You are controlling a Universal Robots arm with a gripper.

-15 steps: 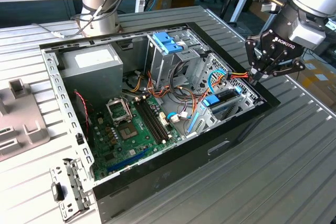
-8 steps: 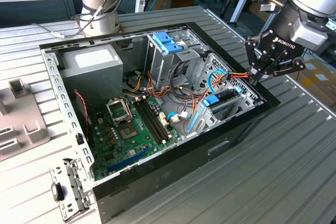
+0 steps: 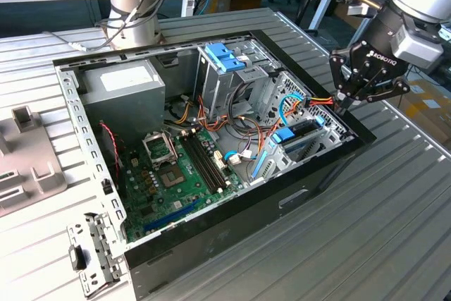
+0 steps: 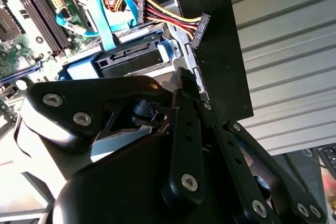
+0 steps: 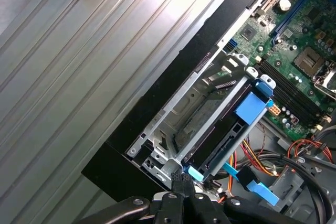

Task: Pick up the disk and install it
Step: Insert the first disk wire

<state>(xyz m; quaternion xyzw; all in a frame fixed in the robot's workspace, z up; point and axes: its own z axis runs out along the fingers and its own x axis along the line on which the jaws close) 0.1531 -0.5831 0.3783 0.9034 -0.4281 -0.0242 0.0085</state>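
The disk (image 3: 306,132) lies edge-on as a dark slab with blue trim in the metal drive cage (image 3: 317,114) at the open computer case's front corner, on the exterior view's right. Its connector end (image 4: 131,57) faces the cables in the second wrist view. The first wrist view shows the disk (image 5: 223,140) running along the cage rail. My gripper (image 3: 344,107) hangs over the cage's outer end, fingers shut together with nothing seen between them. The fingertips (image 4: 185,80) sit right at the cage edge beside the disk's end, as the gripper (image 5: 184,179) also appears in the first wrist view.
The case (image 3: 232,230) lies open on a ribbed metal table (image 3: 402,223). Inside are a grey power-supply box (image 3: 127,86), the motherboard (image 3: 176,170), an upper cage with a blue latch (image 3: 225,58) and loose coloured cables (image 3: 317,100). A grey fixture (image 3: 25,156) and a bracket (image 3: 91,252) lie at the exterior view's left.
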